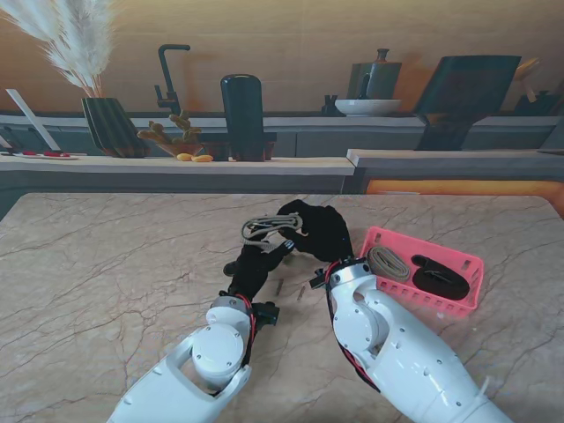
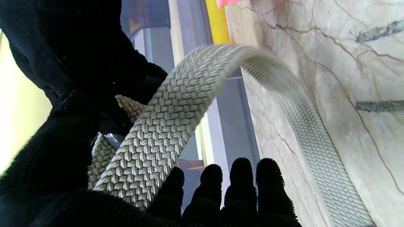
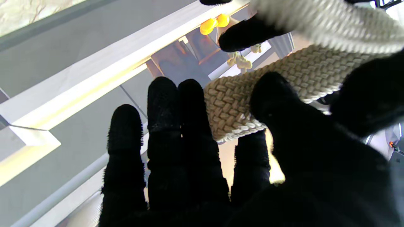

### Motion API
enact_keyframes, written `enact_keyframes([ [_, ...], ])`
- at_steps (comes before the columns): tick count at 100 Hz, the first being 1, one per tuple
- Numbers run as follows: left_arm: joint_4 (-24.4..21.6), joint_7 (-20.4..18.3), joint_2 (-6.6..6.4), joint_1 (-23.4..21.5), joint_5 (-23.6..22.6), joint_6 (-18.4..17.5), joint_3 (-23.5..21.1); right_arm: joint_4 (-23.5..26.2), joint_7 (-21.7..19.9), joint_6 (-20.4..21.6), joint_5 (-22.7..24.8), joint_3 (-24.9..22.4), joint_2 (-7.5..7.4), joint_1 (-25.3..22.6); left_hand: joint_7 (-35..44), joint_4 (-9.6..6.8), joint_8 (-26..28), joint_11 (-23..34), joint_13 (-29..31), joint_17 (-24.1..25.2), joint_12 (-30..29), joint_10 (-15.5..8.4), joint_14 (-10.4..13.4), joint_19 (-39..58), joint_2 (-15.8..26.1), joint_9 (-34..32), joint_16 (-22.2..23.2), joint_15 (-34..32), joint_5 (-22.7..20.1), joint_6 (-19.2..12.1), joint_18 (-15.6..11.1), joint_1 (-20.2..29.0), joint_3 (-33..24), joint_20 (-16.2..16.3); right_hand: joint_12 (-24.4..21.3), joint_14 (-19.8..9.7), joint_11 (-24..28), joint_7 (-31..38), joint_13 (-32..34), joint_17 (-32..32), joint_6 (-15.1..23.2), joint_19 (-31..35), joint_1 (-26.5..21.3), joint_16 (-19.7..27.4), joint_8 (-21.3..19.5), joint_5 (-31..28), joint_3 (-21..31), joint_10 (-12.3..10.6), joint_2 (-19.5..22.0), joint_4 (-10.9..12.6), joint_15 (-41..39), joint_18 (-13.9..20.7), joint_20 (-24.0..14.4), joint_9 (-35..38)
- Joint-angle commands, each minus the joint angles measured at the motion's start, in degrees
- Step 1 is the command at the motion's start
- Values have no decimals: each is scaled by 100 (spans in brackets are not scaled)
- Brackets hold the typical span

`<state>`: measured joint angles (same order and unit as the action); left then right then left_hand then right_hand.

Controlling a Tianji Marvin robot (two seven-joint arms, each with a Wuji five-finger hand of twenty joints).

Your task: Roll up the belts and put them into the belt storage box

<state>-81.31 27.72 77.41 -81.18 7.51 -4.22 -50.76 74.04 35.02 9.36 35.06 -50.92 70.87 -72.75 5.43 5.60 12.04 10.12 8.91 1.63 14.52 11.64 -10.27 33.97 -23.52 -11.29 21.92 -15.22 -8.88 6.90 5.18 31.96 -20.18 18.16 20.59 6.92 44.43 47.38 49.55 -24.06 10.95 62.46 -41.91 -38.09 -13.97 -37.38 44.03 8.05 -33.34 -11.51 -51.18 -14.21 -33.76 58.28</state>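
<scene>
Stand view is showing both my hands, left hand (image 1: 256,264) and right hand (image 1: 319,231), holding the woven belt (image 1: 264,231) above the worktop (image 1: 106,264) beside the pink storage box (image 1: 471,264); left wrist view is showing a loose loop arching away, and right wrist view is showing my fingers (image 3: 271,94) pinching its end, so slack is risking unrolling.

Beige belt (image 1: 267,229), held between the two hands: woven cloth in a coarse basket-weave braid, matt and rough, with a small bright metal piece showing in the left wrist view. Left hand (image 1: 250,267) and right hand (image 1: 319,231): black knitted fabric gloves, matt and fuzzy, fine fibres standing off the fingertips (image 2: 241,171). Arm shells behind both hands: smooth glossy white plastic. Table (image 1: 106,273) under the hands: polished, marble-like beige stone with dark veins. Storage box (image 1: 458,256), to the right of the right hand: pink plastic lattice, slightly shiny.
</scene>
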Motion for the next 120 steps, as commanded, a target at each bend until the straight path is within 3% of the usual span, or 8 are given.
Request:
enact_keyframes([
  [1, -40, 62, 113, 19, -34, -17, -17, 8, -146, 145, -13, 179, 105, -107, -436, -320, 185, -128, -174, 35, 12, -200, 252, 6, 458, 165, -42, -102, 106, -106, -312, 87, 306, -71, 26, -267, 223, 1226, -157, 108, 25, 164, -111, -98, -508, -870, 242, -372, 492, 258, -99, -72, 96, 123],
  [39, -85, 352, 198, -7, 47, -157, -32, -394, -300, 443, -7, 544, 113, 41, 150, -319, 911, 550, 214, -132, 160, -384, 400, 554, 730, -18, -6, -331, 81, -341, -266, 420, 368, 189, 18, -240, 293, 1188, -72, 97, 20, 205, -59, -148, -485, -944, 305, -341, 372, 285, -202, -134, 94, 195],
  [55, -142, 420, 247, 1, 271, 22, -44, -432, -386, 667, -48, 562, 101, 49, 1966, -348, 1547, 1453, 890, -547, 438, -512, 431, 1111, 1716, -628, 37, -797, 55, -266, -213, 1799, 6, 459, -4, -333, 259, 1173, -98, 100, 209, 193, 22, -128, -489, -868, 288, -409, 396, 304, -143, -90, 109, 131],
  [62, -188, 458, 266, -20, 428, 46, -71, -363, -439, 720, -20, 498, 64, 0, 3805, -137, 1658, 1654, 1458, -914, 582, -495, 312, 1453, 2334, -1315, 83, -1159, 181, -257, -57, 3793, 1871, 622, 20, -345, 233, 1180, -146, 110, 244, 173, 31, -108, -502, -783, 271, -398, 358, 323, -67, -75, 120, 43],
  [65, -209, 472, 271, -32, 468, 65, -84, -314, -496, 739, -15, 455, 40, -33, 4180, -133, 1719, 1733, 1639, -1061, 615, -459, 249, 1555, 2211, -1525, 114, -1271, 142, -236, 26, 4139, 1875, 664, 56, -352, 197, 1179, -194, 126, 224, 111, 71, -84, -509, -685, 264, -391, 268, 338, 23, -46, 143, -43],
  [76, -262, 552, 285, -58, 548, 142, -144, -56, -831, 767, 102, 241, -115, -193, 5170, -28, 1609, 2052, 2770, -2045, 1080, -211, -112, 2159, 1816, -2760, 339, -2001, -379, -199, 448, 4199, 995, 876, 158, -277, -70, 891, -477, 265, -139, -129, 337, 1, -536, 58, 244, -224, -45, 347, 385, -89, 164, -655],
  [83, -354, 474, 253, -108, 697, 204, -209, 200, -1129, 637, 261, 48, -250, -350, 5348, -70, 1710, 2148, 3070, -2348, 1190, -104, -254, 2253, 1754, -3039, 401, -2163, -556, -186, 715, 4201, 782, 887, 256, -246, -287, -147, -654, 329, -526, -340, 865, 7, -1202, 318, 396, -122, 31, 551, 626, -97, 34, -1077],
  [120, -701, -781, -88, -256, 1386, 751, -557, 908, -1605, 258, 729, -936, -518, -922, 5150, -122, 2173, 3006, 3990, -3136, 2373, -56, -549, 3068, 1671, -3617, 1256, -3102, -1125, -274, 1629, 4200, 1052, 1001, 248, -159, -782, -1554, -1159, 738, -924, -944, 1872, 80, -1952, 1006, -797, 57, 756, 873, 1226, -119, -184, -1921],
])
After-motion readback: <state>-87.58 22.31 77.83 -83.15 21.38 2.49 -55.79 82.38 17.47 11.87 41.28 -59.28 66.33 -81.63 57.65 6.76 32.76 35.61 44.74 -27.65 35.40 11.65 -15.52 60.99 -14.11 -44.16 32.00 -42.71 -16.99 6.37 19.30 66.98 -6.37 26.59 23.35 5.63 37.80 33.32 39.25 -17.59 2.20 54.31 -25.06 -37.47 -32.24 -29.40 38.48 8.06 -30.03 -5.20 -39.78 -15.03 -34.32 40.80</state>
